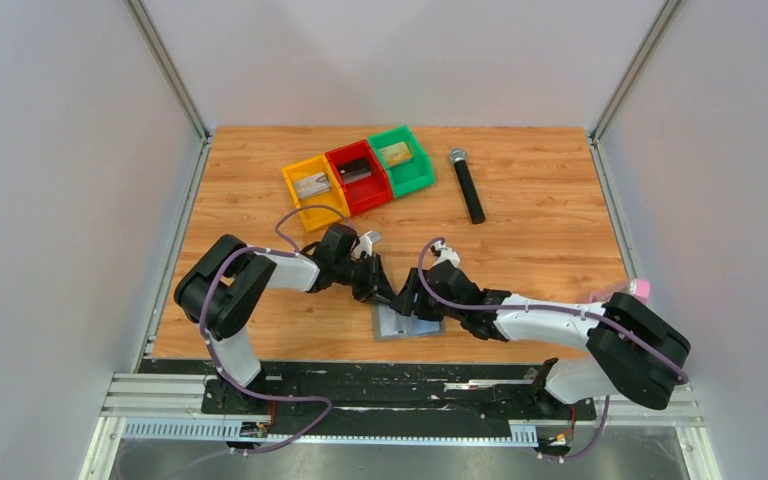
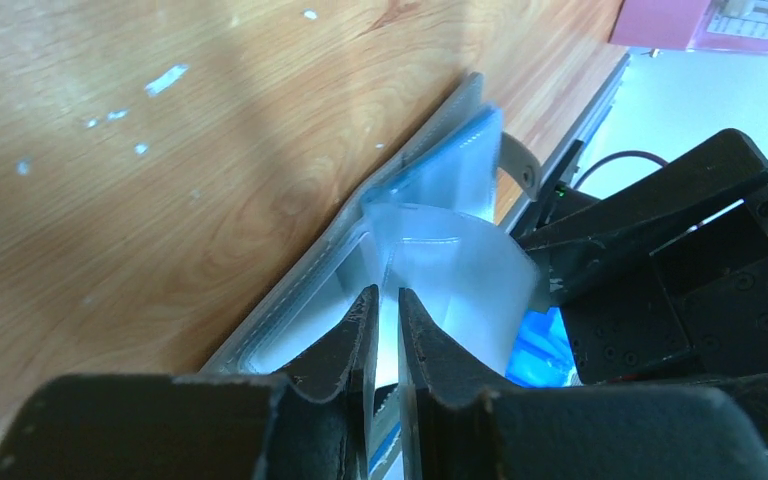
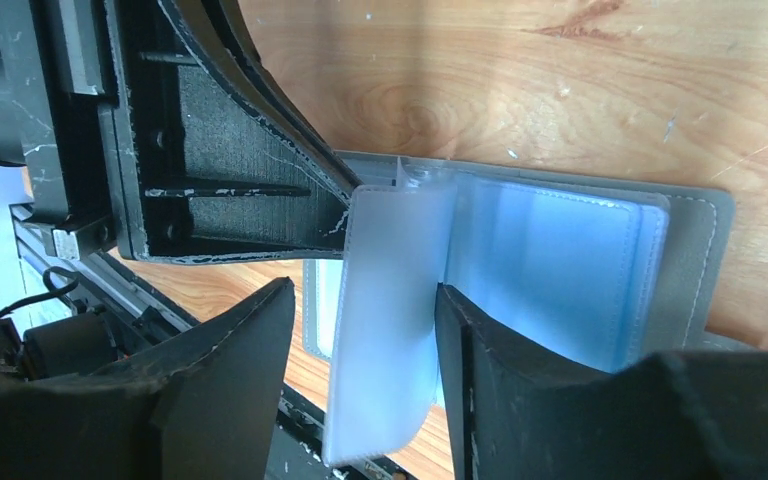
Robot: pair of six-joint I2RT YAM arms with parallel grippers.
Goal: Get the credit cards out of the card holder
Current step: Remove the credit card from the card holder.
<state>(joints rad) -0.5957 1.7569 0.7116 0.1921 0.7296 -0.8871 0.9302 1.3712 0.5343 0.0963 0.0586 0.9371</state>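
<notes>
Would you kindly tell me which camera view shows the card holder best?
The right wrist view: the card holder lies open, its clear sleeves and grey cover plain. The top external view shows only a small, partly covered grey patch; the left wrist view sees it edge-on and blurred.

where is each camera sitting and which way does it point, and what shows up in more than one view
Top external: high behind the arm bases, looking down on the table; both arms show whole, meeting over the card holder.
Left wrist: on the left arm, looking low along the left gripper at the holder's clear leaves; its fingers fill the bottom.
Right wrist: on the right arm, looking past the right gripper, its open fingers either side of a leaf.
Shared: both wrist views show the card holder and the other arm's gripper.
</notes>
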